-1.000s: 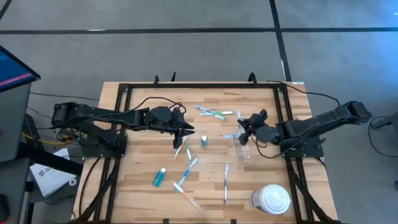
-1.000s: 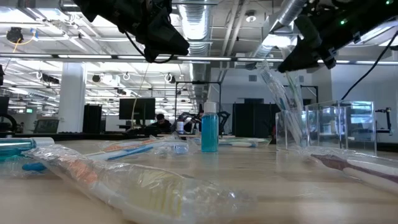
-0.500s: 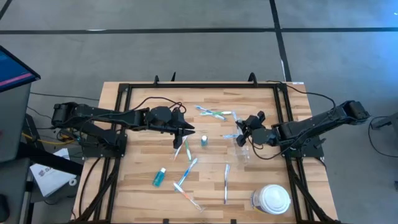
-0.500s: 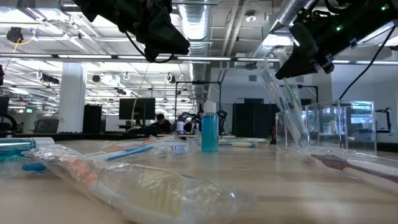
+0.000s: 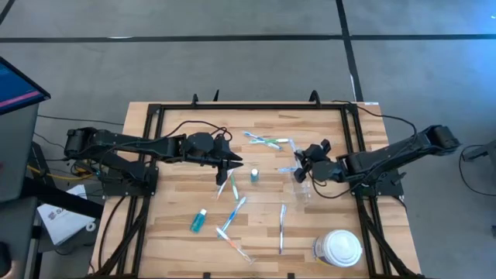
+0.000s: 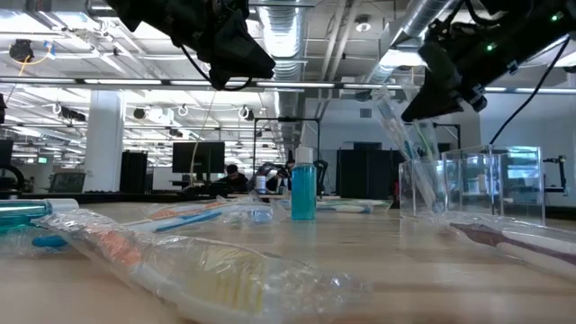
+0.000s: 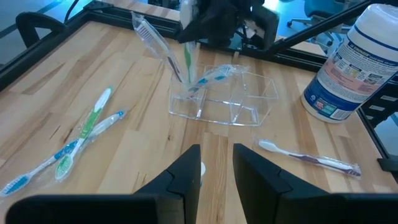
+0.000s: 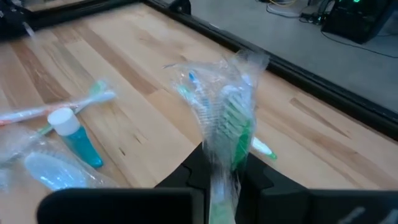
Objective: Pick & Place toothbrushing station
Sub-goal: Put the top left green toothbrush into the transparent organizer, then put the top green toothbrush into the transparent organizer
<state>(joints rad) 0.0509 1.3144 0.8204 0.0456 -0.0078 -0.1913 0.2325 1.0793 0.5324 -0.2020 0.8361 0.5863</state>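
on a slatted wooden bench, the right gripper reaches low over a clear plastic organiser, jaws narrowly pinching a film-wrapped green toothbrush standing in it; the left gripper hovers mid-bench, jaws slightly parted, empty.

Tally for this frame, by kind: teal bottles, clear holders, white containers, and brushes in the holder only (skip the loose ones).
Teal bottles: 2
Holder: 1
White container: 1
Brushes in the holder: 3
Total: 7
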